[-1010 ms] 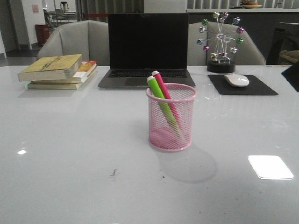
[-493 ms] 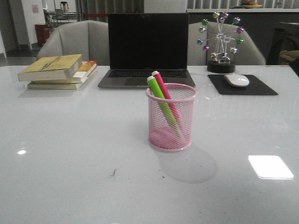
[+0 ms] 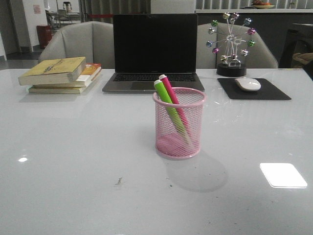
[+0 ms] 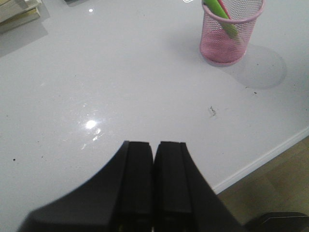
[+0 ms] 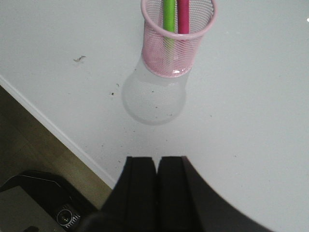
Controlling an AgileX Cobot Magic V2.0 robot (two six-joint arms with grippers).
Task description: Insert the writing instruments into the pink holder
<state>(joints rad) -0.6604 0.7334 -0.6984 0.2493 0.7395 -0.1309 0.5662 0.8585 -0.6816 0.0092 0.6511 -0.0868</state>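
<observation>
— What colour is the holder [image 3: 179, 123]?
— Pink wire mesh, solid pink rim and base.
— And the markers?
— One lime green marker [image 3: 168, 108], one pink marker [image 3: 172, 98], both with whitish ends.
— The rest?
— A glossy white table [image 3: 73, 166], black laptop screen [image 3: 155, 43], black mouse pad [image 3: 254, 89], white mouse [image 3: 248, 83].

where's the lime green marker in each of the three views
Front view: lime green marker leans in the pink holder at table centre, left of the pink marker.
Left wrist view: marker in the holder, top right.
Right wrist view: marker at top centre.
Shared landmark: the pink holder.
</observation>
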